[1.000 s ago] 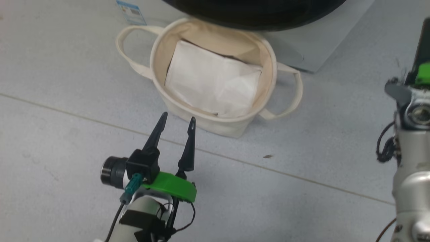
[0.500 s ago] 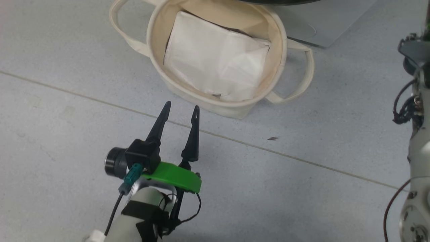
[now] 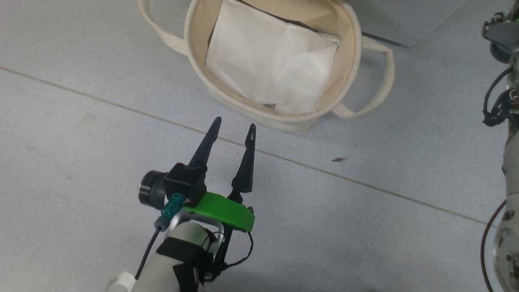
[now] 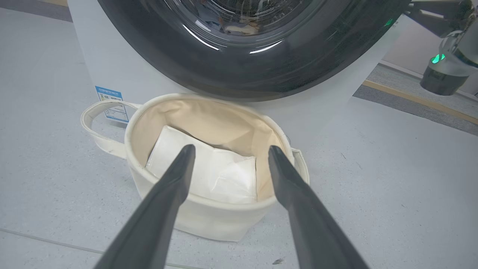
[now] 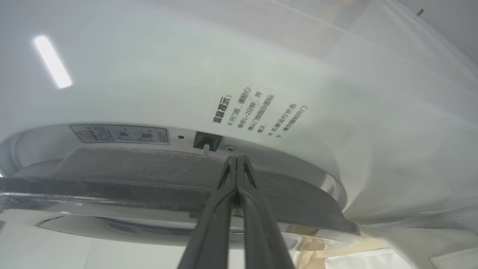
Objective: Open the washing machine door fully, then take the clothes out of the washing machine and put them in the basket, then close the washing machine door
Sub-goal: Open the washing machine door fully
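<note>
Both dark fingers of the left gripper (image 3: 235, 123) stand spread wide, holding nothing. Just ahead sits the round cream canvas basket (image 4: 216, 220), folded white sheet (image 4: 224, 179) inside. Beyond it the glossy black-rimmed round washing machine door (image 4: 239, 74) is cut off up top, glass too murky to read. Meanwhile the right gripper (image 5: 235, 158) is pinched together, tips by the door's edge on the white boxy washing machine (image 5: 168, 74); contact unclear.

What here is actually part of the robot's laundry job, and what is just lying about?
Job: washing machine, washing machine door, basket, open left gripper, shut right gripper.
Lying about: white sheet in the basket, blue label sticker, dark speck on the floor.
</note>
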Robot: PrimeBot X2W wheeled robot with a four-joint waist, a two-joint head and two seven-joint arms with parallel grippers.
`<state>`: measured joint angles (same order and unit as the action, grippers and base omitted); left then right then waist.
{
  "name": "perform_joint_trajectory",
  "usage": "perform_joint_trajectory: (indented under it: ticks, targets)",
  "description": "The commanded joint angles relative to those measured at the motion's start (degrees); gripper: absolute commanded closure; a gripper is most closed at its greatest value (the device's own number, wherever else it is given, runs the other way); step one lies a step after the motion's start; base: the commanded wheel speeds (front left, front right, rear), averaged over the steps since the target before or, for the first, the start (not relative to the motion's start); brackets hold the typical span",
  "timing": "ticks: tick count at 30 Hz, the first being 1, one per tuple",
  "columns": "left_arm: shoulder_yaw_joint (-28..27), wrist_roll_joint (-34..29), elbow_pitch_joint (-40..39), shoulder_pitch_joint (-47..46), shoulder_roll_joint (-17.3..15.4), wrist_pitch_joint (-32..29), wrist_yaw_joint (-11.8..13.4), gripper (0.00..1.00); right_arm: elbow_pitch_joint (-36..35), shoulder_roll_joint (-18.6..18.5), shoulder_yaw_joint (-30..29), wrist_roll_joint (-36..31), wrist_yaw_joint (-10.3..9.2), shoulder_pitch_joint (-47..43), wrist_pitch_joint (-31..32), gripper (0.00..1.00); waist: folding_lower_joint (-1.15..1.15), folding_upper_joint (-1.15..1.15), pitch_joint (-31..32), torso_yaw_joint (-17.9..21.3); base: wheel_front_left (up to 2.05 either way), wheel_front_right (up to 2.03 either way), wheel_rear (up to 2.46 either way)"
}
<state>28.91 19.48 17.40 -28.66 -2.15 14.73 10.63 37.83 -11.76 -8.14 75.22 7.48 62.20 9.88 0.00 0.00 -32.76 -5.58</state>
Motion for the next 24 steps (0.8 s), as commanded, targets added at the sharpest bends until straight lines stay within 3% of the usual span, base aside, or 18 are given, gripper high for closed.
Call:
perform_joint_trajectory:
  ticks: [1, 24]
  targets:
    - [-0.72, 0.46, -1.56, -0.68, -0.73, 0.27, 0.5, 0.0, -1.39, -0.55, 0.79, -0.21, 0.01, 1.98, 0.68, 1.0, 0.0, 0.0, -0.34, -0.38, 0.0, 0.0, 0.0]
    - [2.08, 2.75, -1.69, -0.89, -0.73, 0.27, 1.46, 0.0, -1.75, 0.14, 1.75, -0.98, 0.01, 2.34, 4.12, 1.0, 0.0, 0.0, -0.66, -2.43, 0.0, 0.0, 0.0]
